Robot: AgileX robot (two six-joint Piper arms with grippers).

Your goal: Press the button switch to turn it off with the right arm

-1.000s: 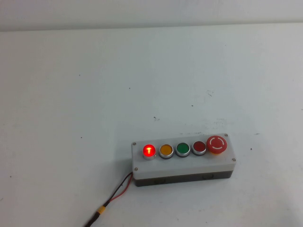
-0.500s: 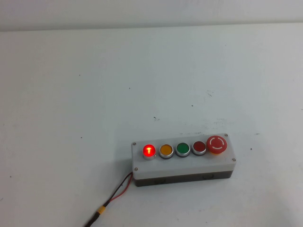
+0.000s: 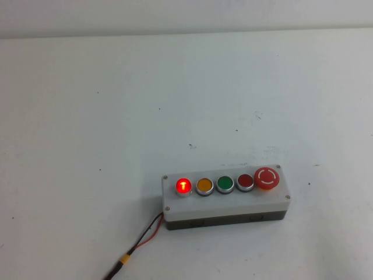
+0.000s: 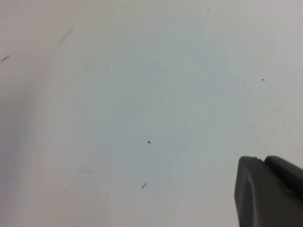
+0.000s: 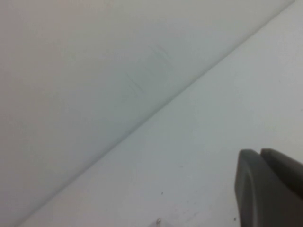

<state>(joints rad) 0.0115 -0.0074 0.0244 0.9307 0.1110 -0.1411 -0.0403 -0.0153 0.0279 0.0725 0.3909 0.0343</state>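
The button switch [image 3: 183, 186] is the small round red button with a silver collar at the left end of the white five-button box [image 3: 227, 204]. It glows bright red. The box lies on the white table, front of centre. Neither arm shows in the high view. My right gripper [image 5: 259, 151] shows only in the right wrist view, its two dark fingers pressed together, pointing toward the back wall. My left gripper [image 4: 262, 160] shows only in the left wrist view, fingers together, over bare table. No button shows in either wrist view.
On the box, to the right of the glowing button, sit a yellow button [image 3: 204, 185], a green one [image 3: 225, 184], a darker flat red one [image 3: 245, 182] and a large red mushroom button [image 3: 267, 178]. A red-and-black cable [image 3: 143, 239] runs from the box's left end to the front edge.
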